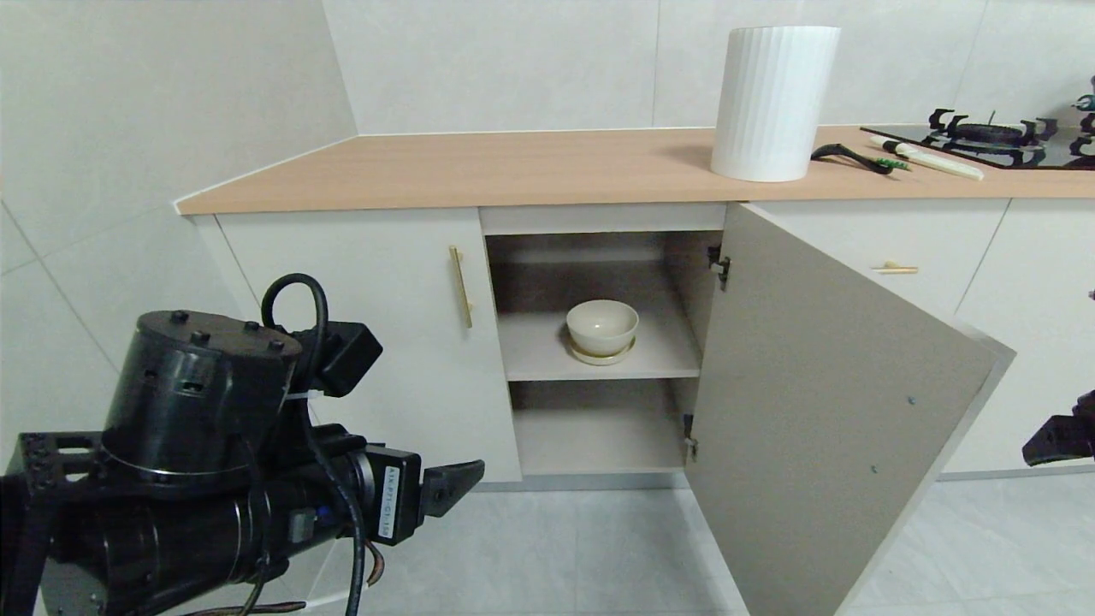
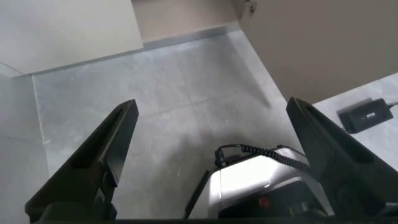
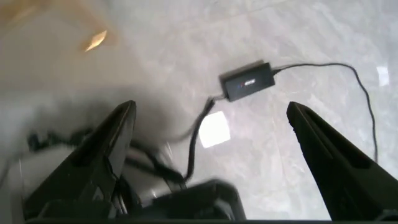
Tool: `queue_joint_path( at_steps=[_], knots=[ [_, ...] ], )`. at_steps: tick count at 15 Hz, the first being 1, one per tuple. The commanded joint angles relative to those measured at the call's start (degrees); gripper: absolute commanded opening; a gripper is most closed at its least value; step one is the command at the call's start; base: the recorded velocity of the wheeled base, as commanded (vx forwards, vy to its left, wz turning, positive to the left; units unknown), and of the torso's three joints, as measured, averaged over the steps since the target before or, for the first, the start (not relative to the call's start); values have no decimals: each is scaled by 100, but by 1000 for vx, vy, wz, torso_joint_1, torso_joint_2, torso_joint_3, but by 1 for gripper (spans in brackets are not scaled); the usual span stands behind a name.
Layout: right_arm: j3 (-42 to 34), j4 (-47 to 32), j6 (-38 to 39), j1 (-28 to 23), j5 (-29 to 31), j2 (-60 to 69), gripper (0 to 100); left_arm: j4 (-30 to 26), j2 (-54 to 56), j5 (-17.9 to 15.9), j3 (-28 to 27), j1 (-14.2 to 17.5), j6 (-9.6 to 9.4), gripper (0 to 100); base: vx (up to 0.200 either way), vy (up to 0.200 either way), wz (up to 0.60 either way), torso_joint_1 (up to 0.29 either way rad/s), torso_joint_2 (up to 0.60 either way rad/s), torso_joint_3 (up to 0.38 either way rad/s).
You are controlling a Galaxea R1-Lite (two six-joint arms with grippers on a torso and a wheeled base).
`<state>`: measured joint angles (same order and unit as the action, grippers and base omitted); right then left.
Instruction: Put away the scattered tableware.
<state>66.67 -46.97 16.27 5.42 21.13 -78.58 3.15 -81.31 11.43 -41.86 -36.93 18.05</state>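
**Head view:** A bowl (image 1: pixel 601 325) sits on a saucer (image 1: pixel 601 354) at the middle of the cabinet's upper shelf (image 1: pixel 539 352). The two look stacked there for storage, the part of the tidying that appears done. The door (image 1: pixel 821 402) stands wide open, probably about to be pushed shut. On the counter (image 1: pixel 513 167), near its right end, a black peeler (image 1: pixel 847 156) and a cream-handled tool (image 1: pixel 932 160) lie side by side. They are between a ribbed white canister (image 1: pixel 772 103) and the hob (image 1: pixel 992 141), loose and likely to be left there. The left gripper (image 1: pixel 458 486) hangs low before the closed left door and carries nothing. The right gripper (image 1: pixel 1056 441) shows at the frame's right edge, beyond the open door. A small white label on the left arm carries print too fine to make out.

**Left wrist view:** The fingers (image 2: pixel 109 149) are spread wide over grey floor (image 2: pixel 186 81) with nothing between them. The arm looks parked clear of the cabinet, its claw apart.

**Right wrist view:** This claw is also apart and empty, aimed at the floor. A black adapter (image 3: pixel 247 81) and its cable (image 3: pixel 348 78) lie there. A pale mark on the adapter cannot be read.
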Motion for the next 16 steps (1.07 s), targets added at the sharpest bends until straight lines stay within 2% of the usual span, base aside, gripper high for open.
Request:
queue_joint_path(
  at_steps=[1, 4, 7, 9, 14, 16],
  knots=[
    [13, 285, -54, -455, -47, -430, 100, 2, -8, -1, -6, 10, 14, 100, 0, 0, 0, 0, 0, 0],
    [-14, 935, 51, -542, -179, -949, 100, 11, -8, -1, -6, 10, 14, 100, 0, 0, 0, 0, 0, 0],
    [-102, 1269, 139, -525, -812, -1019, 100, 11, 1, -1, -24, 19, 31, 100, 0, 0, 0, 0, 0, 0],
    [-207, 1401, 148, -472, -979, -1054, 100, 11, -8, -1, -24, 19, 49, 100, 0, 0, 0, 0, 0, 0],
    [-567, 1928, 183, -6, -988, -1054, 100, 11, 1, -1, -41, 27, 58, 100, 0, 0, 0, 0, 0, 0],
    [-787, 2306, 394, 328, -1005, -1072, 100, 90, 1, -1, -41, 27, 58, 100, 0, 0, 0, 0, 0, 0]
  ],
)
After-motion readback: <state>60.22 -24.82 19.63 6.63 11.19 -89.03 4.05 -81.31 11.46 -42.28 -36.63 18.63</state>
